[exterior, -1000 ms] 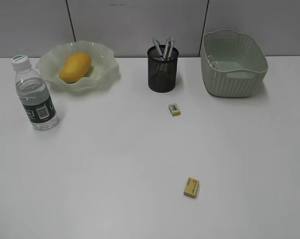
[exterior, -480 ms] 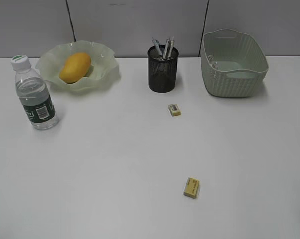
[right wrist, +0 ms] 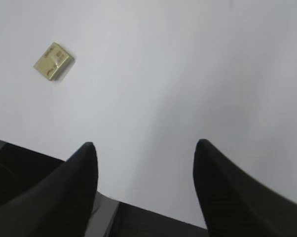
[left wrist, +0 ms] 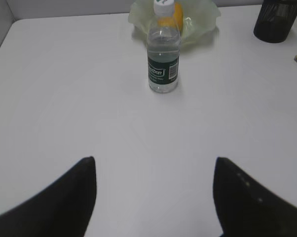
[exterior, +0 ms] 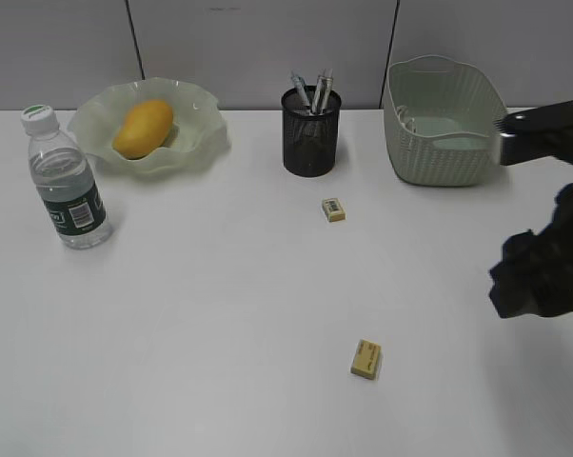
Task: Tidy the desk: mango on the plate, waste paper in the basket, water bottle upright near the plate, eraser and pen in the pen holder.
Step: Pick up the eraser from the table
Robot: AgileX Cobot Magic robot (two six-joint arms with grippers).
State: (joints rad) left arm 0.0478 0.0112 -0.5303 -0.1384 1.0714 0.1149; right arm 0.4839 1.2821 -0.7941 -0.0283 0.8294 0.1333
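The right gripper (right wrist: 143, 163) hangs with its black fingers spread wide over the plain white desk (exterior: 220, 305), gripping nothing; its dark arm reaches in from the right edge of the exterior view, below the pale green woven-texture basket (exterior: 446, 122). A small yellow rectangular eraser (right wrist: 53, 61) lies apart from those fingers, to their left, and a second, smaller eraser (exterior: 334, 209) sits just before the black wire-mesh pen holder (exterior: 311, 131) with pens standing in it. The left gripper (left wrist: 153, 182) is likewise parted and empty, well above bare tabletop. Ahead of it the clear green-labelled water bottle (left wrist: 163, 49) stands upright beside the ruffled translucent green plate (exterior: 206, 133) holding the yellow-orange mango (exterior: 143, 129).
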